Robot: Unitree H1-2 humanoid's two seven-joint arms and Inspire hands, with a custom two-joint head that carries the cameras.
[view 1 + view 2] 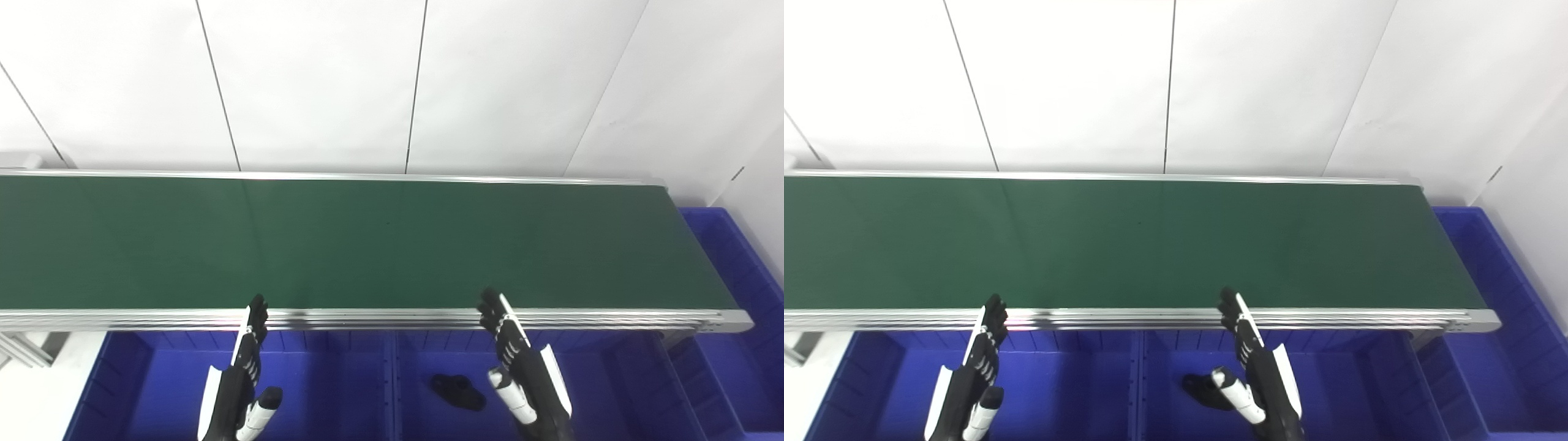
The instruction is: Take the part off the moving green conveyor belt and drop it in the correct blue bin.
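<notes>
Fingers [258, 309] of the left hand [239, 380] extended straight and held side by side, thumb splayed apart, gripping nothing; tips over the near aluminium rail [380, 318]. Same pose on the right hand [520, 367]: straight, unclenched, empty, glossy black and white shells. Beyond, a matte dark green conveyor belt [367, 245], flat, bare of any part. Below the rail, ribbed-walled blue bins [318, 380]; a small dark, lumpy part [456, 392] already lying in the middle bin, just beside the right hand. Another blue bin [729, 257] past the belt's right end. Likely risks: a late reach letting a moving piece ride off the end; rigid fingers clipping the rail.
</notes>
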